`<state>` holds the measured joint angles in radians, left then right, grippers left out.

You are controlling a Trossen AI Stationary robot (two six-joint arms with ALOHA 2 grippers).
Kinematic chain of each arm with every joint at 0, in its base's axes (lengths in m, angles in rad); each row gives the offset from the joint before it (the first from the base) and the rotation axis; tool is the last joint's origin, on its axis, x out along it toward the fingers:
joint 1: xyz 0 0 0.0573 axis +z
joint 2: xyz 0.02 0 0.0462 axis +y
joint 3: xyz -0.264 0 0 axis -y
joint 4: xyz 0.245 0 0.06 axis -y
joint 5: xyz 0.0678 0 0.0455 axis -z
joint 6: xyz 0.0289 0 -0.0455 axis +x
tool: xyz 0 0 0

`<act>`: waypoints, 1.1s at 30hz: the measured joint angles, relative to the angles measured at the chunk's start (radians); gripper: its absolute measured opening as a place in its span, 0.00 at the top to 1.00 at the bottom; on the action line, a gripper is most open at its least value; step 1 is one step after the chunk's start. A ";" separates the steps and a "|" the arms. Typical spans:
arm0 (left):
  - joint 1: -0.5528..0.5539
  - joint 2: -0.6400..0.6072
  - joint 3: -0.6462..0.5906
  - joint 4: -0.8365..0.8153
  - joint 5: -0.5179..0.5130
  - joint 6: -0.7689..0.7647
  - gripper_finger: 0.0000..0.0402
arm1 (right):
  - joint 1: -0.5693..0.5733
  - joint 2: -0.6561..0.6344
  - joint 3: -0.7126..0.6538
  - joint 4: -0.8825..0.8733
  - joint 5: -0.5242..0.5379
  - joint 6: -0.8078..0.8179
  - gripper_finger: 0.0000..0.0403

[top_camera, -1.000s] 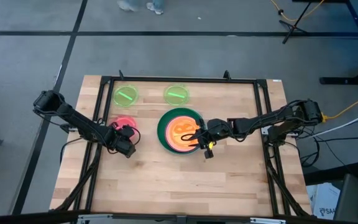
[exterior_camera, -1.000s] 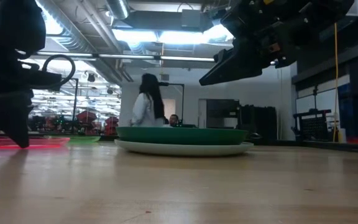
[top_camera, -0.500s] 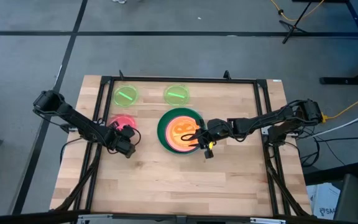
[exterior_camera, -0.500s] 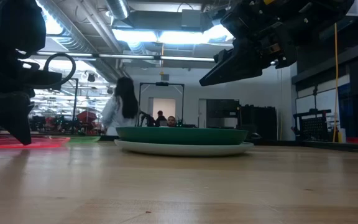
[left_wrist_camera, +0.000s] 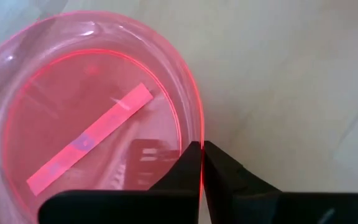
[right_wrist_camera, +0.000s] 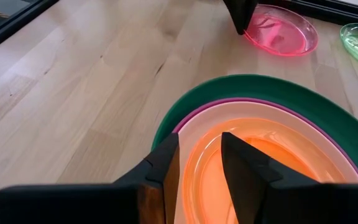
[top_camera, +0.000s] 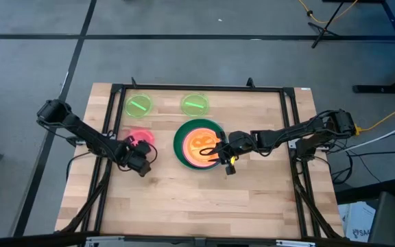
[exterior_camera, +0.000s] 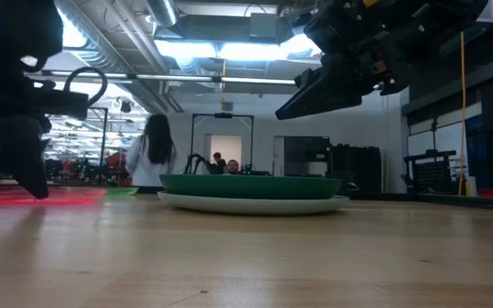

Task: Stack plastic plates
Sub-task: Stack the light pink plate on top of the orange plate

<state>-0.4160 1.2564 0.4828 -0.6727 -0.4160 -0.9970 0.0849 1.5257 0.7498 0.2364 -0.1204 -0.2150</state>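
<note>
The left gripper (top_camera: 141, 152) reached in low from the table's left edge, its fingers (left_wrist_camera: 185, 174) pinched on the rim of the small translucent pink-red plastic plate (left_wrist_camera: 86, 118), which lay flat on the wooden table (top_camera: 204, 199) left of the stack. The right gripper (top_camera: 218, 151) stretched in from the right, raised above the small orange plastic plate (right_wrist_camera: 272, 168) atop the stack (peach, magenta, then large dark green (top_camera: 181, 137)), fingers slightly parted and empty. Two translucent lime green plates (top_camera: 139, 105) sat apart near the far edge.
</note>
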 joint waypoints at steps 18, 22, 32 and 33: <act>-0.049 0.000 0.253 0.045 -0.197 0.242 1.00 | 0.000 0.000 0.000 0.000 0.000 -0.001 0.73; -0.049 0.000 0.296 0.110 -0.241 0.338 1.00 | 0.000 0.000 0.000 0.000 0.000 0.000 0.73; -0.026 0.018 0.304 0.417 -0.270 0.625 1.00 | 0.000 0.000 0.000 0.015 0.007 0.007 0.73; -0.021 0.025 0.304 0.437 -0.269 0.645 1.00 | 0.000 0.000 0.000 0.024 0.016 0.011 0.73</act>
<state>-0.4368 1.2814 0.7872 -0.2353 -0.6851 -0.3522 0.0852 1.5257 0.7502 0.2607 -0.1040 -0.2040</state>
